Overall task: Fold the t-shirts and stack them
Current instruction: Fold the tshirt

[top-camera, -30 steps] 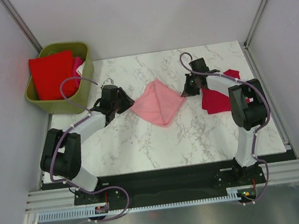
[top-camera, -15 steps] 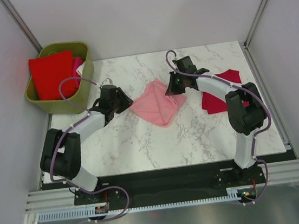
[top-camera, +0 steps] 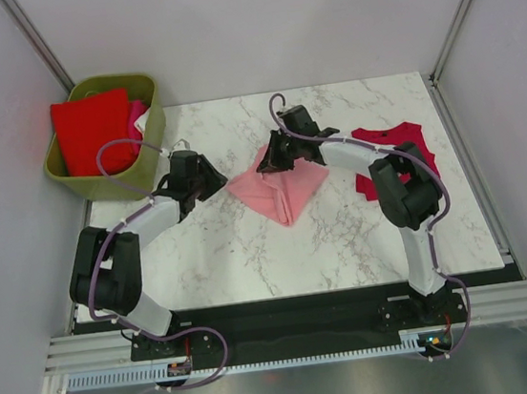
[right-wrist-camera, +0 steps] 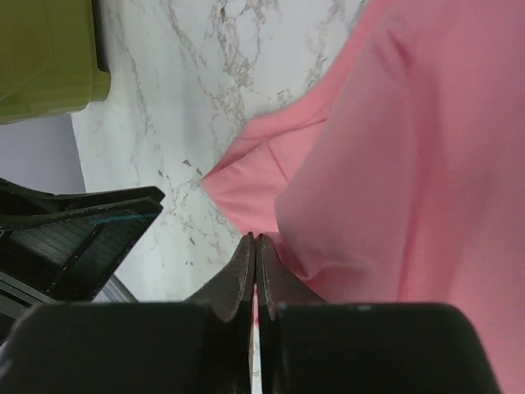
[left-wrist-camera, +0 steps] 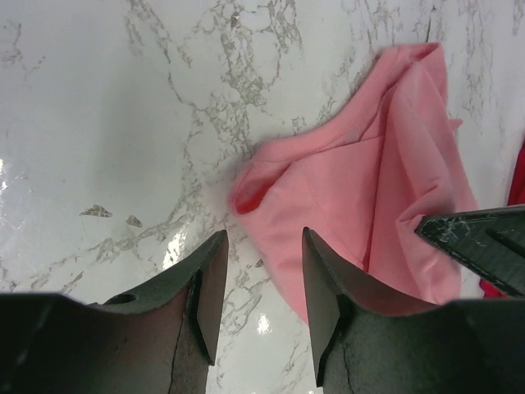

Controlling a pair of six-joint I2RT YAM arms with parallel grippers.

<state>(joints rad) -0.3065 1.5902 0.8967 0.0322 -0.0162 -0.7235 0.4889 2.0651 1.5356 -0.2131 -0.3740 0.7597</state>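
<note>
1. right gripper: lower centre; dark fingers pressed flat together, with a thin sliver of pink cloth caught in the seam between them.
2. light pink t-shirt: fills the right half; a raised fold bulges just right of the fingers. A lower layer lies flat on the table, its pointed corner reaching left past the fingertips.
3. table: white marble with grey veining; bare at upper centre and left.
4. basket: olive-green plastic; only one corner shows, top left, at the table's edge.
5. left gripper: black; enters from the left edge, its tips near the shirt's corner but apart from it.
</note>
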